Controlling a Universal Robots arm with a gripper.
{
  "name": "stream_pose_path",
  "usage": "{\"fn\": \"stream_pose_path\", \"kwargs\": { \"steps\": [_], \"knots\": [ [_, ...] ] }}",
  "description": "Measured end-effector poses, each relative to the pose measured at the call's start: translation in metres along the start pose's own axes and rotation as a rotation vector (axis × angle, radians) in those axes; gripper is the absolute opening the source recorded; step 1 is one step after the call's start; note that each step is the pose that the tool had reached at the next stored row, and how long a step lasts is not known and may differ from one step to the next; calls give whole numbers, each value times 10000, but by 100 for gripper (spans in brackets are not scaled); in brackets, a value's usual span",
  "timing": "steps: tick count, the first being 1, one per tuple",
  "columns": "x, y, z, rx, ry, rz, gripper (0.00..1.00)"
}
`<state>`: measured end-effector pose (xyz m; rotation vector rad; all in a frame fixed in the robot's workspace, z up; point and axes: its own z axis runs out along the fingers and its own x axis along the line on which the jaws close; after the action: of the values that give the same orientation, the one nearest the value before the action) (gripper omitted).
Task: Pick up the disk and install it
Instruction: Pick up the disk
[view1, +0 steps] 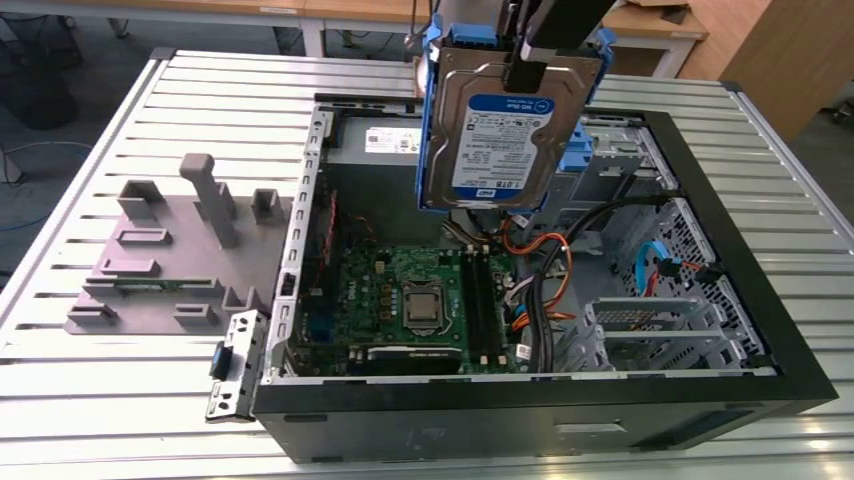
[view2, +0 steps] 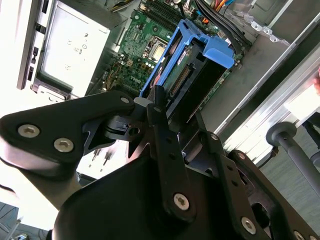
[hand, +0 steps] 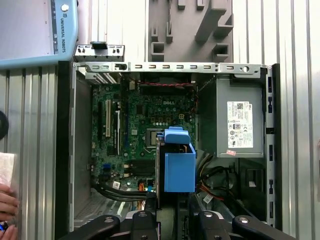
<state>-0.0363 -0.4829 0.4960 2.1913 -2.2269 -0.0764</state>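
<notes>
Silver with blue rails, the disk (view1: 505, 125) hangs upright above the open case (view1: 534, 425), with the hand (view1: 525, 72) clamped on its top part; I judge that a firm, untilted grip, clear of the cables (view1: 550, 250), matters most.

Straight down into the open computer case (hand: 63, 150): the disk (hand: 178, 167), edge-on with its blue rail showing, hangs gripped in the gripper (hand: 172, 220) above the green motherboard (hand: 135, 115), beside the grey power supply (hand: 225, 90). A hand (hand: 7, 205) lies outside the case.
</notes>
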Motion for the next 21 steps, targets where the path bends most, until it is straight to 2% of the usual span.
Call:
{"fn": "stream_pose_path", "kwargs": {
  "steps": [7,21],
  "knots": [
    [1,-13,-1,0,0,-1,35],
    [-3,-232,-11,-21,1,-3,35]
  ]
}}
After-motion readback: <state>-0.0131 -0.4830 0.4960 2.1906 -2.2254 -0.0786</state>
